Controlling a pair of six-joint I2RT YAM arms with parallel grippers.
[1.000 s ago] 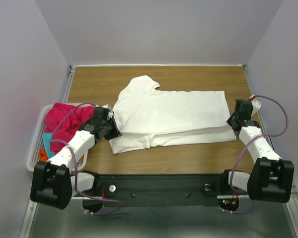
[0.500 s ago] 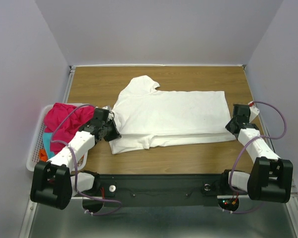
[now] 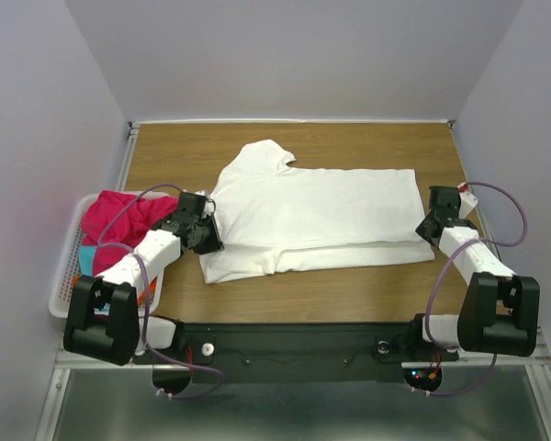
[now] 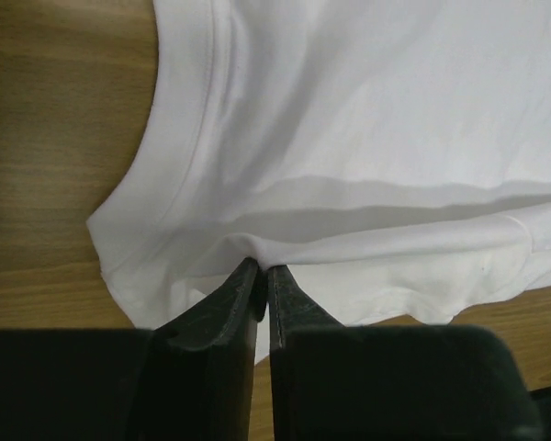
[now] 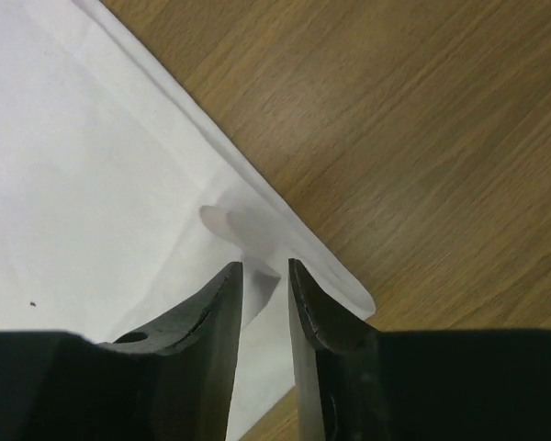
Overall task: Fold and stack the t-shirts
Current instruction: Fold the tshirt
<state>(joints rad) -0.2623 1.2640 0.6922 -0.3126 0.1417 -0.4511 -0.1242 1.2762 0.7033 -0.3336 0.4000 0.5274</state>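
The large white t-shirt [image 3: 312, 216] lies folded lengthwise across the middle of the wooden table [image 3: 349, 142], one sleeve pointing toward the back. My left gripper [image 3: 209, 234] is at its left end, at the collar side. In the left wrist view the gripper [image 4: 262, 268] has its jaws slightly apart at the white cloth [image 4: 395, 119]. My right gripper [image 3: 429, 225] is at the shirt's right hem. In the right wrist view the gripper [image 5: 264, 266] has its jaws a little apart, with a raised pucker of the hem [image 5: 73, 165] between the tips.
A white lattice basket [image 3: 62, 276] stands off the table's left edge behind my left arm. It holds a magenta-pink shirt [image 3: 119, 225], a cyan one [image 3: 87, 262] and a bit of orange [image 3: 78, 287]. Bare wood shows behind the shirt.
My left gripper has stayed about where it was at the shirt's left end. My right gripper has stayed about where it was at the right hem. The lower layer has drawn in a little.
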